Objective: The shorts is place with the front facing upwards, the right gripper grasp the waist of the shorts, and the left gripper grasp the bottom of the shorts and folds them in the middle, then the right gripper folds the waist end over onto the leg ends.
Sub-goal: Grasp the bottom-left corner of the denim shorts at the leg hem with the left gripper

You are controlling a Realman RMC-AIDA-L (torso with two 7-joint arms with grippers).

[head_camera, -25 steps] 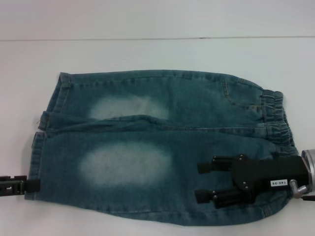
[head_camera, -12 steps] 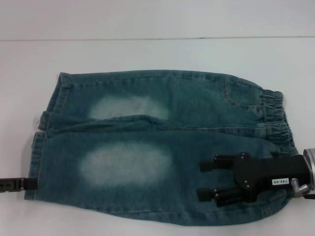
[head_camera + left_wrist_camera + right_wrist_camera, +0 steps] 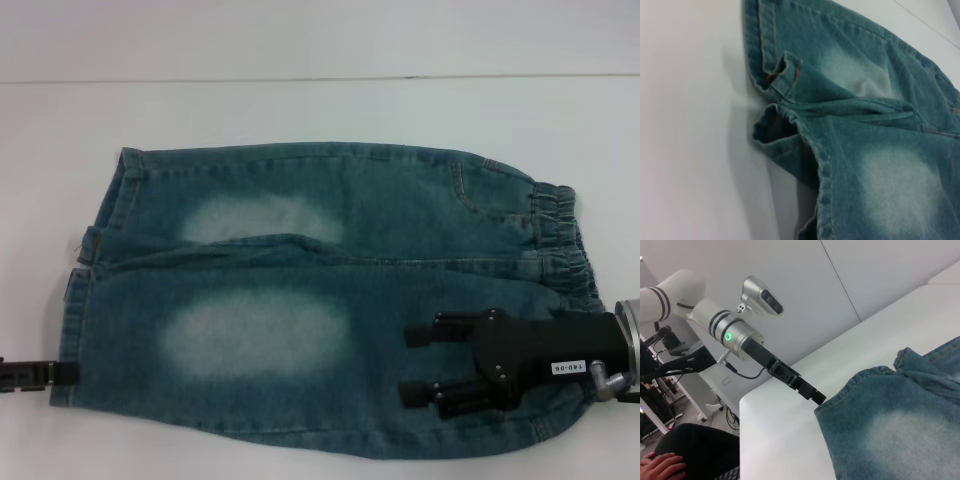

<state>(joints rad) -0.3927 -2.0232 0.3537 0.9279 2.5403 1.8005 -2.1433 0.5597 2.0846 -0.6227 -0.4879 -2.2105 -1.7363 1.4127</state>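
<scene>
The shorts lay lengthwise between the arms: the right gripper, fingers spread wide, hovered over the waist half; the left gripper met the hem, its grip unreadable.

The left gripper has come down at the shorts' leg hem

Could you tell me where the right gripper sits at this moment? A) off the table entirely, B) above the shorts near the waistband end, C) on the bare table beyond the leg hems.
B: in the head view the right gripper sits over the shorts near the gathered waistband, fingers apart.
</scene>
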